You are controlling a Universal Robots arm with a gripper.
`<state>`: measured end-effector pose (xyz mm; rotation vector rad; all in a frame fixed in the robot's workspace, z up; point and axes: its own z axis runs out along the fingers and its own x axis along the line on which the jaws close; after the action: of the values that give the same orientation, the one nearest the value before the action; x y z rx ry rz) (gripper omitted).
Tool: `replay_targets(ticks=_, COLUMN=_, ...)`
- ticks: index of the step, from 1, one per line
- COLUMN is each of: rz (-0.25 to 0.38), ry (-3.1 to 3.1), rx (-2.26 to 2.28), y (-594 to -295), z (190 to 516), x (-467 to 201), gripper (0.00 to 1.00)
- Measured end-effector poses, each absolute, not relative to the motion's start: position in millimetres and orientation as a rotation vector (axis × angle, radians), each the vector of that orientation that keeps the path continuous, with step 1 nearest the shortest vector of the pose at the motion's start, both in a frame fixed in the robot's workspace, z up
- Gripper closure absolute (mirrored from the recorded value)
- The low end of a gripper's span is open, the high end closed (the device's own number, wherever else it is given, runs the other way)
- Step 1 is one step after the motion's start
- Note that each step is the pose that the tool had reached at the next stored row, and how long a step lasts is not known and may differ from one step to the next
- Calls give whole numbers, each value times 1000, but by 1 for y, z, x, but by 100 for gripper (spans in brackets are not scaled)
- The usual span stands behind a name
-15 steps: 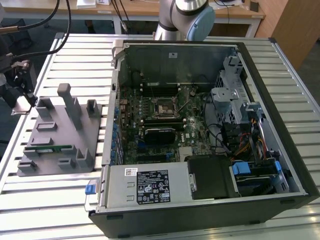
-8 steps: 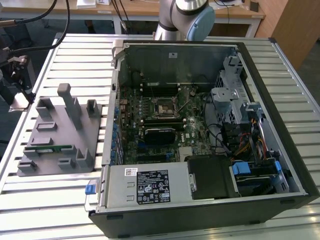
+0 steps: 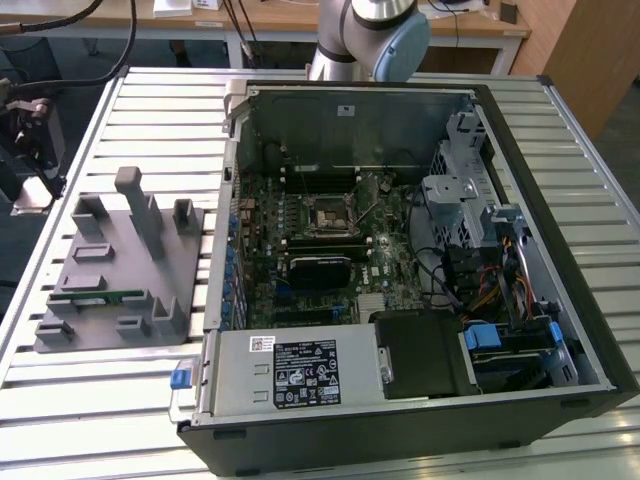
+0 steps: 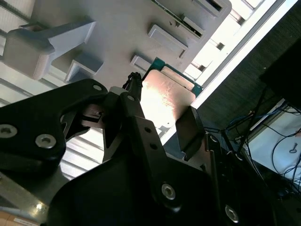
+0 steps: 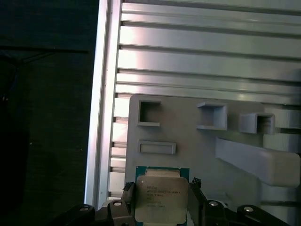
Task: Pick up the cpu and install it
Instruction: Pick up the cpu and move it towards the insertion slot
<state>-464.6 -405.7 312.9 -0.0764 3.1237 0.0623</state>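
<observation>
In both wrist views the cpu (image 5: 161, 197) (image 4: 165, 96), a flat square chip with a pale metal top and green edge, sits between my gripper's (image 5: 162, 192) (image 4: 162, 110) black fingers (image 5: 128, 194), which are shut on its two opposite sides. It hangs high up, clear of the grey plastic fixture (image 5: 188, 141) (image 4: 117, 33), out by the table rim. The exterior view shows the fixture (image 3: 110, 260) on its left and the open computer case with the bare cpu socket (image 3: 330, 213) in the middle of the green motherboard.
The slatted metal table (image 3: 150, 110) carries the fixture and the case (image 3: 560, 330). A green memory stick (image 3: 95, 296) lies in the fixture, whose posts (image 3: 135, 200) stand tall. Drive bays and cables (image 3: 480, 270) fill the case's side on the exterior view's right. The arm (image 3: 365, 35) rises behind the case.
</observation>
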Motion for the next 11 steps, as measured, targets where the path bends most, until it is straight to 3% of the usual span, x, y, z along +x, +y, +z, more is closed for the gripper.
replay_targets(ticks=11, rz=62, ry=3124, rx=-76, y=-405, z=339, x=-465, gripper=46)
